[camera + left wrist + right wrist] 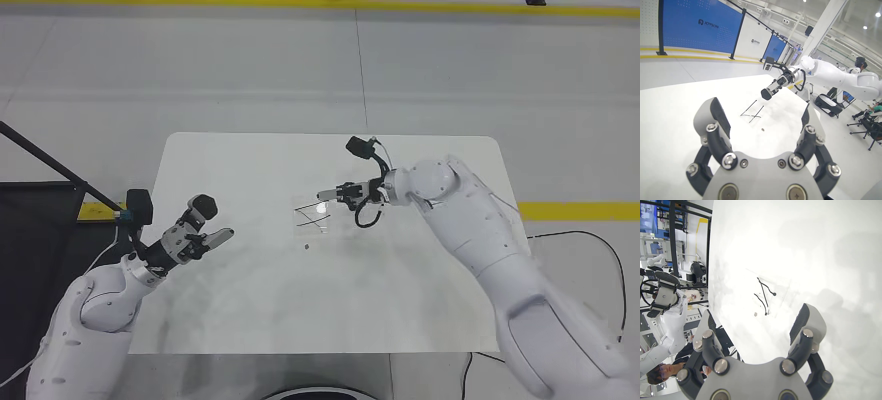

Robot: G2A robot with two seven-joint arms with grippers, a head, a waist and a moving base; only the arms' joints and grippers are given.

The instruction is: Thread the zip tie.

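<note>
Three thin black zip ties lie crossed on the white table near its middle, also seen as zip ties and zip ties. My right gripper hovers open just to the right of them, well above the table; the right gripper appears beyond the ties in the left wrist view, and its fingers hold nothing. My left gripper stands open over the table's left part, well apart from the ties, its pads bare.
A small grey speck lies on the table just in front of the ties, also seen as a speck. A black stand rises at the table's left. Chairs and people sit in the room beyond.
</note>
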